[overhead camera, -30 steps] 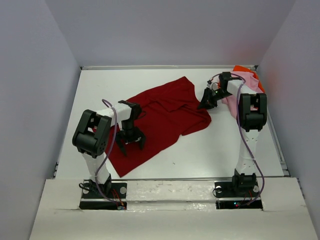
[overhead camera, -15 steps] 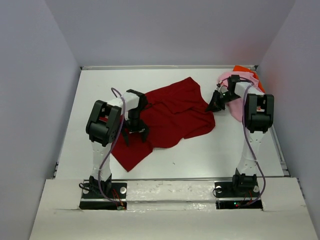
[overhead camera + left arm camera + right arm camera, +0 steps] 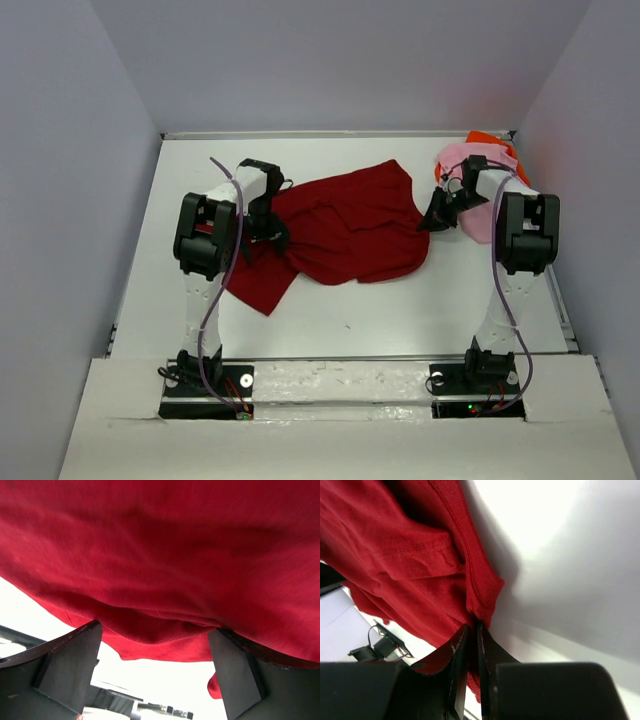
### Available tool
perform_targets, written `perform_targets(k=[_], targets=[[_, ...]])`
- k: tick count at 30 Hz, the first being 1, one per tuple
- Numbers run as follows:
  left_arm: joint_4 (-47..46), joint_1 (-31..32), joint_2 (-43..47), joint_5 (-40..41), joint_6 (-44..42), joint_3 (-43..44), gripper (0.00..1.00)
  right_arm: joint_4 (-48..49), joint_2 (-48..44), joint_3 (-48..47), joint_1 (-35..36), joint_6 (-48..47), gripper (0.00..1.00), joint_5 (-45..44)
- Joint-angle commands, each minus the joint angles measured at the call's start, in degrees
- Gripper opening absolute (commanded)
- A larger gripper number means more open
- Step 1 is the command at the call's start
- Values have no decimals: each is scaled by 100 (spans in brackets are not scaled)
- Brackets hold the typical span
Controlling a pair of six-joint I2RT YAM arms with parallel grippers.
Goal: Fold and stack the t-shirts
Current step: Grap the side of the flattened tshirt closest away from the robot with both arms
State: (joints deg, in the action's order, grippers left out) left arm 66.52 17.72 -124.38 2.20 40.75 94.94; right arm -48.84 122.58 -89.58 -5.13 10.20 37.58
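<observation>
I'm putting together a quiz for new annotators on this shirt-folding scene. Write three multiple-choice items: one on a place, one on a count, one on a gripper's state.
1. Where does the light pink cloth t-shirt lie?
A. far right corner of the white table
B. near left corner
C. middle of the near edge

2. How many t-shirts show?
A. two
B. three
C. four

3. The right gripper is:
A. wide open
B. pinched on the dark red cloth t-shirt
C. holding the pink shirt

Key: 1 A, it is bunched at the far right edge. 2 B, dark red, pink, and a bright orange cloth t-shirt peeking out behind the pink. 3 B, the right wrist view shows its fingers closed on a red edge.
</observation>
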Motion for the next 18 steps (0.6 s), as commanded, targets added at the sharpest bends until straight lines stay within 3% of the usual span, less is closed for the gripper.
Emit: perform_targets(k=[1,9,18], targets=[[-535,-180,-490,642,-486,691,99,50,-463,300,12,0,16,-164],[-333,-242,-1448,230,-1587,2843,99,164,-850,802,12,79,16,-348],[-465,-163,-950,-71,-1702,2091,99,208,-754,758,12,105,16,-410]])
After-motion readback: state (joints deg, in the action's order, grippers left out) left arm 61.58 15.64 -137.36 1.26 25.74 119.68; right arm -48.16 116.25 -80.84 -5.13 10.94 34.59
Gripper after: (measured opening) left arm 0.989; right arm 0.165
